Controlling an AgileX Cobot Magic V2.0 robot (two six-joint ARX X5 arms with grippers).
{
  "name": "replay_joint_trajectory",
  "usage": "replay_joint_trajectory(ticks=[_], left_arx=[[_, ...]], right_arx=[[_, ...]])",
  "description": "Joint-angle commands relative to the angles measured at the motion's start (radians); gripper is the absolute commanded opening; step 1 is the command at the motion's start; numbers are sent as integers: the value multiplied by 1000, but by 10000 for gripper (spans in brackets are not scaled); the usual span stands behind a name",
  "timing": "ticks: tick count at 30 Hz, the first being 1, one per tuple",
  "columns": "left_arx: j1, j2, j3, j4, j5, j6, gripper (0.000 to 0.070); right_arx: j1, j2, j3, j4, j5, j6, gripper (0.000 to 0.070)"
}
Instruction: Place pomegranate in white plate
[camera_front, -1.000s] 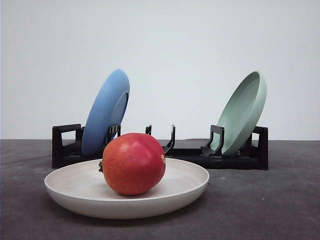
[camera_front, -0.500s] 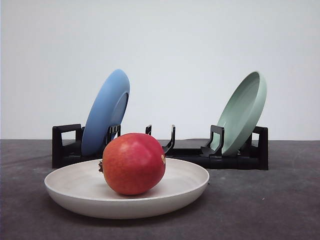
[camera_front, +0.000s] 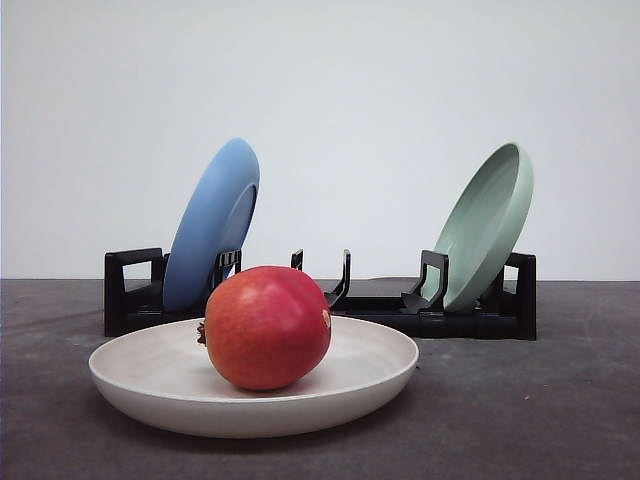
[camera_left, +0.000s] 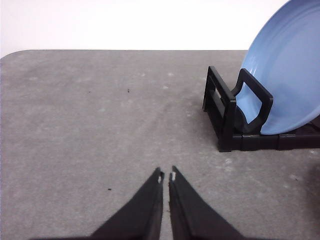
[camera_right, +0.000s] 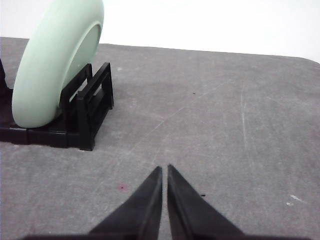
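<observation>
The red pomegranate (camera_front: 266, 327) rests inside the cream-white plate (camera_front: 375, 375), near the plate's centre, in the front view. Its dark calyx nub points left. The plate lies flat on the dark grey table in front of the rack. My left gripper (camera_left: 166, 176) is shut with nothing in it, hovering over bare table beside the rack's blue-plate end. My right gripper (camera_right: 164, 170) is shut and holds nothing, over bare table beside the rack's green-plate end.
A black dish rack (camera_front: 470, 318) stands behind the white plate. A blue plate (camera_front: 212, 224) leans in its left slot and a pale green plate (camera_front: 487, 225) in its right slot. Both also appear up close: blue plate (camera_left: 287, 75), green plate (camera_right: 55, 62).
</observation>
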Motion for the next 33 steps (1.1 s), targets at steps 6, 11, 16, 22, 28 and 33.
replay_joint_trajectory(ticks=[6,11,16,22,28,33], left_arx=[[0,0,-10,-5,-2,7,0],[0,0,-9,-5,-2,7,0],[0,0,-10,-5,-2,7,0],[0,0,-10,-5,-2,7,0],[0,0,-10,-5,-2,7,0],[0,0,-9,-5,-2,7,0]], right_arx=[[-1,-2,-5,10,0,13,10],[-1,-2,-5,10,0,13,10],[-1,-2,-5,10,0,13,10],[-1,-2,-5,10,0,13,10],[-1,-2,-5,10,0,13,10],[-1,-2,-5,10,0,13,10]])
